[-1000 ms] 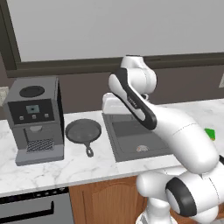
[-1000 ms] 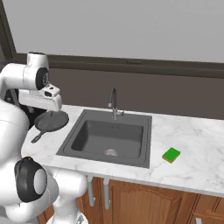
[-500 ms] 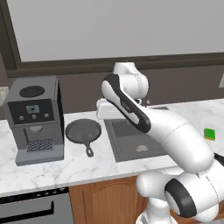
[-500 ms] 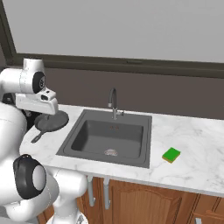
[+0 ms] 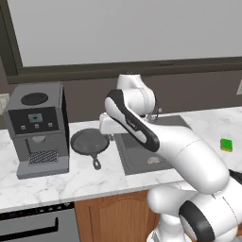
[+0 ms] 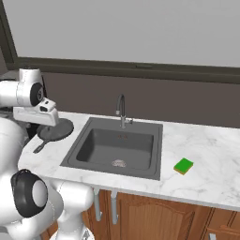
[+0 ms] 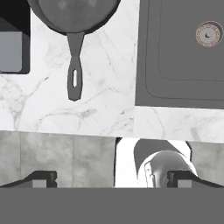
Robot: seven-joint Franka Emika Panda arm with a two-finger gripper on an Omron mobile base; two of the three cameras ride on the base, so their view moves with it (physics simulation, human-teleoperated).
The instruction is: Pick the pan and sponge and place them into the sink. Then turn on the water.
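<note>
The pan (image 5: 88,141) lies on the marble counter between the coffee machine and the sink (image 5: 142,158), its looped handle (image 7: 74,65) pointing to the counter's front edge. In the hand view the pan (image 7: 72,13) is at the top and the sink (image 7: 183,52) with its drain at the right. My gripper (image 7: 111,179) hangs open and empty above the counter's front edge, just beside the pan's handle. The hand (image 5: 108,125) hovers to the right of the pan's handle. The green and yellow sponge (image 6: 183,165) rests on the counter right of the sink. Water is out of view at the faucet (image 6: 121,109).
A grey coffee machine (image 5: 38,126) stands left of the pan, close to its rim. A dark window sill runs along the wall behind the counter. Bare marble (image 6: 206,154) stretches around the sponge on the right.
The arm has swung left and lower, carrying the hand from above the sink's left edge to beside the pan. The jaws have stayed open.
</note>
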